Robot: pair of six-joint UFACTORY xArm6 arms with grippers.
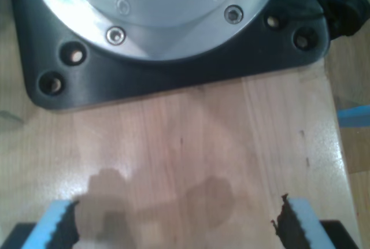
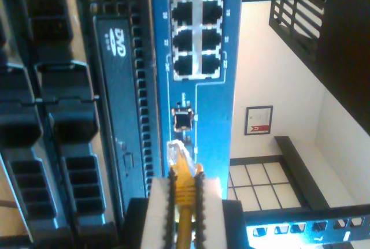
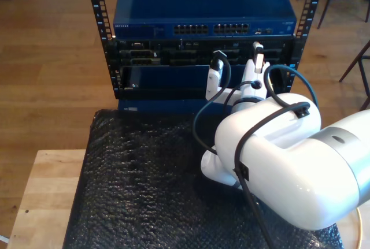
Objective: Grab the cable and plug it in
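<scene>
The cable (image 2: 184, 194) is yellow and sits clamped between the jaws of my second gripper (image 2: 185, 188); you can see its clear plug (image 2: 176, 152) sticking out past the white pads (image 2: 158, 205) in the second wrist view. The plug tip lies just short of the blue switch panel (image 2: 211, 122), near a small single square port (image 2: 182, 119) and below a block of network ports (image 2: 196, 23) as that picture frames it; whether the plug touches the panel cannot be told. Beside the blue panel runs a black unit with a DVD drive (image 2: 118, 110). In the exterior view you find the blue switch (image 3: 202, 6) on top of a rack (image 3: 202, 58), with a white arm (image 3: 277, 156) reaching toward the rack's front at the exterior view's right, above a black mat (image 3: 144, 185) on the wooden bench (image 3: 40, 197). My first gripper (image 1: 176, 223) holds its jaws wide apart and empty over light wood (image 1: 191, 139), close to a black base plate (image 1: 173, 70) carrying a silver flange (image 1: 162, 18).
</scene>
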